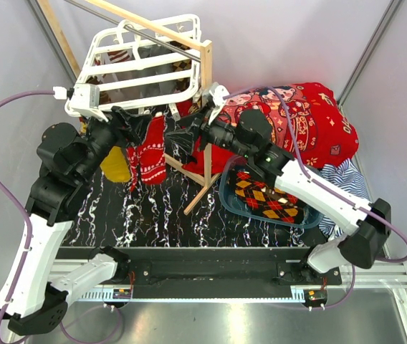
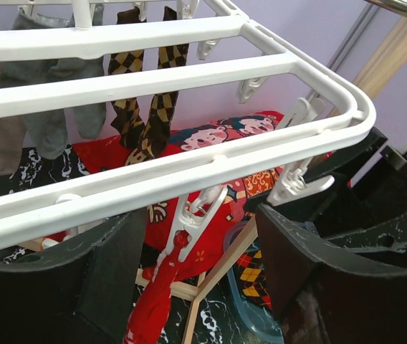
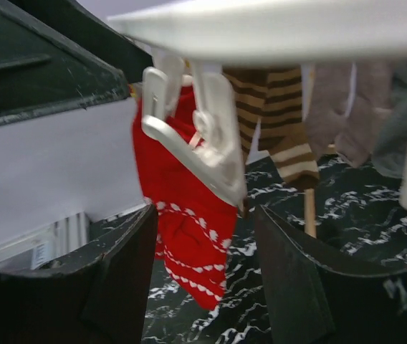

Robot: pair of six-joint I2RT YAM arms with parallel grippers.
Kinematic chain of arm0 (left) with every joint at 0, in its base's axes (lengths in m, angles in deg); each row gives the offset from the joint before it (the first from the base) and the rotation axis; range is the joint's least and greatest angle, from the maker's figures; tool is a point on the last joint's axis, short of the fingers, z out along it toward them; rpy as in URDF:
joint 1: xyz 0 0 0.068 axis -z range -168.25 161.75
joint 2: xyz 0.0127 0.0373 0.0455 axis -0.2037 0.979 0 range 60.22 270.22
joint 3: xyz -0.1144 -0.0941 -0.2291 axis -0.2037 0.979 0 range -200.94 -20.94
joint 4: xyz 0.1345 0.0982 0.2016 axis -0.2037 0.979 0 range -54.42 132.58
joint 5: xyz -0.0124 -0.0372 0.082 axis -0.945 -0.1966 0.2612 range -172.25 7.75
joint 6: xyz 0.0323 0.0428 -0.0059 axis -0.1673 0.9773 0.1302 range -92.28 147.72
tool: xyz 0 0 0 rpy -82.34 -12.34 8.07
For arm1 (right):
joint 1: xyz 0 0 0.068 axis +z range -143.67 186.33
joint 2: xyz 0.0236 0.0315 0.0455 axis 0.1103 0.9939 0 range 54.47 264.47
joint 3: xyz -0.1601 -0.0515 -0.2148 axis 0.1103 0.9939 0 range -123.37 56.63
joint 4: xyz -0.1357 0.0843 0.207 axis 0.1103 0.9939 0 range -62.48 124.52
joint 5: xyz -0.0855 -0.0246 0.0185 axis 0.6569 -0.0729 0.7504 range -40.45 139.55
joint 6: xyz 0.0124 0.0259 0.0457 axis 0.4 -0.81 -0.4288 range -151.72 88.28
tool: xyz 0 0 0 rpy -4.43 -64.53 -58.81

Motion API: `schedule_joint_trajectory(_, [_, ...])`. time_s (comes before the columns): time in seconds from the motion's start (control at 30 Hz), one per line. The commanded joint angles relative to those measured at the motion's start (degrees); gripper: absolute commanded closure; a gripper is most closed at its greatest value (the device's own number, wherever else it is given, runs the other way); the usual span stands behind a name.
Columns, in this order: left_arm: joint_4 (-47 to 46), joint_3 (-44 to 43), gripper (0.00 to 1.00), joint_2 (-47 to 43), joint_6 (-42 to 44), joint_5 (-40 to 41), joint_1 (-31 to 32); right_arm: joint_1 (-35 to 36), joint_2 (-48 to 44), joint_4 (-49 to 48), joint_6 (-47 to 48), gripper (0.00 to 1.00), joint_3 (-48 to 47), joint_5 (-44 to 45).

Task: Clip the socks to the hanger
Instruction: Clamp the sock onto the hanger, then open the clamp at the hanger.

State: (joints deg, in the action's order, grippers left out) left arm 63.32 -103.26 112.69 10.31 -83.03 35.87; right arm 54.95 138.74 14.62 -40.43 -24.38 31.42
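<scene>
Right tool (image 3: 203,269) flanks clip (image 3: 205,147) hiding top of red sock (image 3: 189,236).

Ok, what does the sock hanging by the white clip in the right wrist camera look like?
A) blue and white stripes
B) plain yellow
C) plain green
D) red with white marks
D: in the right wrist view, the sock hanging at the white clip is bright red with rows of small white marks.
</scene>
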Motion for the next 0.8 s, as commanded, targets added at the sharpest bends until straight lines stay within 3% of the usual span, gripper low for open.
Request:
schedule_joint_trajectory(0.0, [-1.73, 0.58, 0.32, -0.26, -0.70, 3.06, 0.05, 1.04, -4.20, -8.60, 6.07, 0.34, 5.23, 9.32])
schedule_joint_trajectory(0.2, [-1.82, 0.59, 0.32, 0.09, -0.87, 3.50, 0.05, 1.30, -4.11, -18.18, 8.36, 0.33, 10.34, 15.23])
schedule_joint_trajectory(0.47, [-1.82, 0.41, 0.31, -0.08, -0.43, 3.76, 0.05, 4.72, -1.92, -27.24, 18.63, 0.28, 10.17, 19.35])
schedule_joint_trajectory(0.77, [-1.47, 0.41, 0.31, -0.26, -0.08, 3.94, 0.05, 5.08, 0.28, -26.21, 20.84, 0.27, 6.14, 19.19])
